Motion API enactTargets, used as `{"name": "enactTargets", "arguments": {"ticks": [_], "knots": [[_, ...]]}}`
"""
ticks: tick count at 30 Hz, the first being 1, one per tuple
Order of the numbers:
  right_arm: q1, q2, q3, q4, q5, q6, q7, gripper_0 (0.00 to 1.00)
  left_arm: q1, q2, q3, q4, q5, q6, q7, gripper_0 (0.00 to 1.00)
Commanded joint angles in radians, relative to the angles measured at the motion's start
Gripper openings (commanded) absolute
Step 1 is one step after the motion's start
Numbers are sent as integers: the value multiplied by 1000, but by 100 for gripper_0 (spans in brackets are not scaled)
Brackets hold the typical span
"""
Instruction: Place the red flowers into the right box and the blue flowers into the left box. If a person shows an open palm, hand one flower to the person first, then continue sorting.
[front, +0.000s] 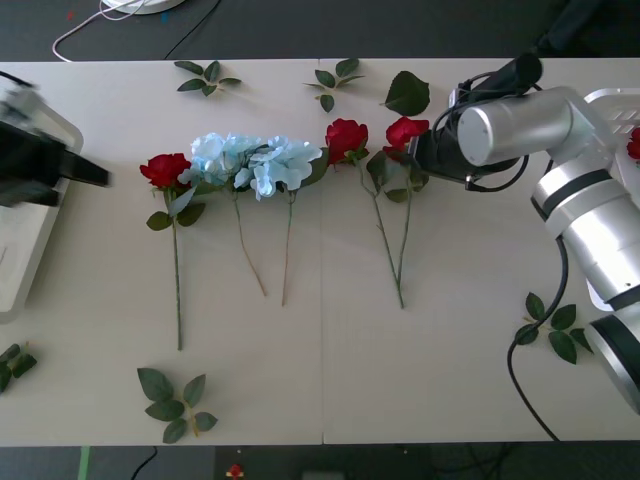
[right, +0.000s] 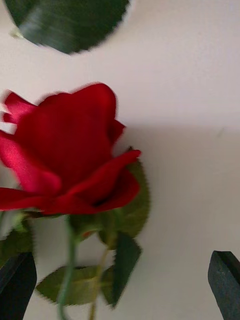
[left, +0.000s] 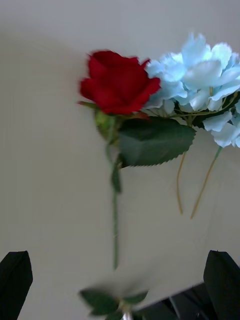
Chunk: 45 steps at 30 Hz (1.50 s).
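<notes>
At nine o'clock on the table (front: 330, 400), the left gripper (front: 95, 175) hangs over the left box (front: 30, 290), its black fingers (left: 15, 280) spread wide with nothing between them. They face the nearest of the red flowers (front: 165, 170), which lies apart from them toward the centre; judging by this aim, that rose may be its target. Toward the centre, the blue flowers (front: 250, 160) lie in a fluffy cluster, heads at twelve o'clock and stems trailing toward six, touching the rose beside them. All the flowers lie in one row across the table's middle, probably set out so for easy picking. At about two o'clock, the right gripper (front: 418, 152) sits low against the rightmost rose (front: 405, 131); its wrist view shows that bloom (right: 65, 150) close ahead, the fingers (right: 227, 280) wide apart and gripping nothing yet. Behind the right arm, at three o'clock, the right box (front: 615, 97) waits, a red bloom (front: 634, 143) already showing at its edge.
</notes>
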<state>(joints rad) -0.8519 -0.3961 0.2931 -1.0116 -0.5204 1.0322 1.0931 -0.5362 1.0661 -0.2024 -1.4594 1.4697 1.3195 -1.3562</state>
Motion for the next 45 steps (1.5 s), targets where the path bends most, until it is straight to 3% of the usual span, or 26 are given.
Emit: {"name": "enactTargets", "arguments": {"ticks": [1, 10, 22, 23, 25, 26, 33, 45], "knots": [[-61, 19, 69, 18, 59, -17, -91, 100, -94, 51, -210, -55, 3, -161, 12, 100], [-68, 49, 169, 18, 103, -18, -248, 100, -275, 23, -597, -30, -68, -338, 131, 100], [-82, 86, 173, 18, 112, -18, -277, 100, -424, -21, -861, 116, -46, -465, 138, 100], [-81, 86, 173, 18, 117, -18, -277, 95, -432, -26, -881, 123, -46, -477, 138, 100], [-82, 86, 175, 18, 118, -18, -277, 22, -450, -32, -930, 137, -43, -506, 138, 100], [-82, 86, 176, 18, 122, -18, -277, 2, -461, -37, -956, 145, -42, -523, 140, 100], [-82, 86, 176, 27, 145, -18, -269, 0, -542, -103, -1126, 215, -25, -628, 166, 100], [-82, 86, 176, 28, 148, -18, -265, 0, -571, -233, -1164, 369, -23, -658, 173, 100]]}}
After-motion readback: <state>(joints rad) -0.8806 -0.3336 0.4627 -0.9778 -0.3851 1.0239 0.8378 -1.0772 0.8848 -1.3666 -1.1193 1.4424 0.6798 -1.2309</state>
